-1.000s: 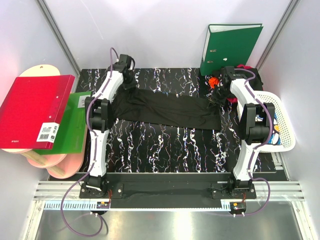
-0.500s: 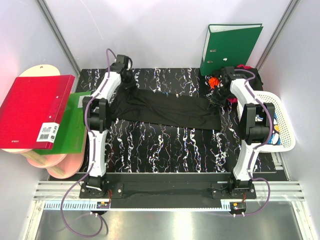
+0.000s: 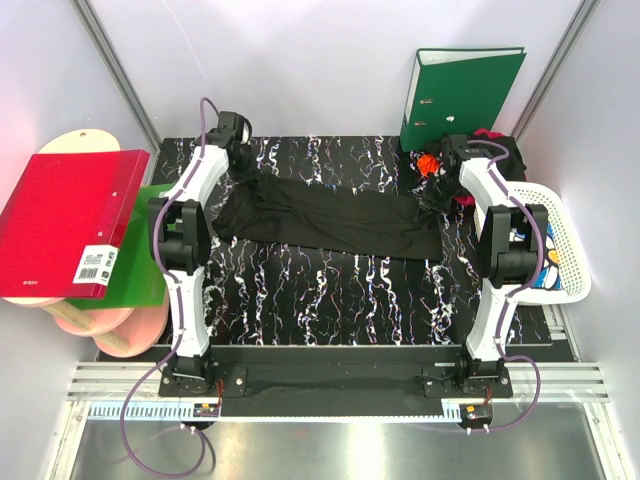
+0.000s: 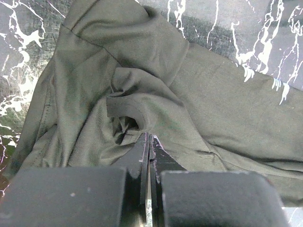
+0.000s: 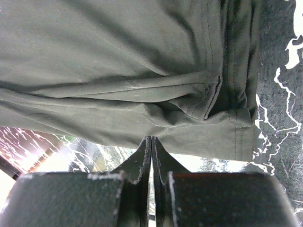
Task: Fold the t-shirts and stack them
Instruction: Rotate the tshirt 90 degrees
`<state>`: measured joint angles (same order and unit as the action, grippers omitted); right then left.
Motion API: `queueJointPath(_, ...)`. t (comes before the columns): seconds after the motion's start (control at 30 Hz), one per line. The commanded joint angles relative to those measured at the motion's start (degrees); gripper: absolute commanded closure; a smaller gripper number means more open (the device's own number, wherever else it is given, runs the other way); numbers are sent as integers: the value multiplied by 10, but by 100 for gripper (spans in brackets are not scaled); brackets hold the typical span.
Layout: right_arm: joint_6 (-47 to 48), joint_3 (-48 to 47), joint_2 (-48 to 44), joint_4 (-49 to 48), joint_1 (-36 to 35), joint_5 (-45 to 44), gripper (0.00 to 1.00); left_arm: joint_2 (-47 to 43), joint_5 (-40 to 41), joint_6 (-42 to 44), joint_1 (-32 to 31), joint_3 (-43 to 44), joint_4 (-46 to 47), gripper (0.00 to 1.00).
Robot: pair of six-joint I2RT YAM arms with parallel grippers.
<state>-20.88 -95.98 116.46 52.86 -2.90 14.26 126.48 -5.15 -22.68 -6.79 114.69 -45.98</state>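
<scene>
A black t-shirt (image 3: 330, 215) lies stretched as a long band across the far half of the marbled tabletop (image 3: 330, 300), between the two arms. The left gripper (image 4: 148, 139) has its jaws pressed together, empty, above a bunched fold at the shirt's left end, where the cloth puckers and twists near the tips. The right gripper (image 5: 151, 141) is likewise shut and empty, over the cloth near the hemmed edge at the right end, and that edge lies on the surface. The step in hand appears to be spreading or tensioning the shirt before a fold. To do it well, both arms should probably take hold and pull apart evenly and at a matched height, so the band goes taut without one end slipping out of a thin pinch. The crumple by the left jaws means several layers could get caught there, so it may need a gentle shake or a grip nearer a clean edge, or the fold will come out lopsided. The right arm works near the white lattice basket (image 3: 565, 225) and the green ring binder (image 3: 460, 95), so its sweep should stay over the open tabletop.
</scene>
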Motion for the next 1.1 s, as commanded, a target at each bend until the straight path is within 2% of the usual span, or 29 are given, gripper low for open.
queueJointPath(0.0,-8,-19,0,2,-5,4,94,-52,34,10,-1,-7,10,100)
queueJointPath(0.13,-10,-19,5,2,-4,5,94,-91,50,10,5,-45,10,100)
queueJointPath(0.17,-10,-20,7,3,-4,5,94,-111,83,8,5,-52,10,100)
queueJointPath(0.27,-9,-26,18,3,-4,9,94,-128,112,7,8,-73,28,100)
queueJointPath(0.6,-3,-60,38,11,-4,12,94,-26,94,-23,15,-21,12,100)
queueJointPath(0.77,8,-59,33,19,-4,3,94,48,55,-19,9,59,12,100)
queueJointPath(0.9,12,-61,34,24,-4,2,94,100,-27,-32,-4,117,12,100)
queueJointPath(1.07,19,-65,36,29,-4,0,94,127,-146,-59,-58,143,56,100)
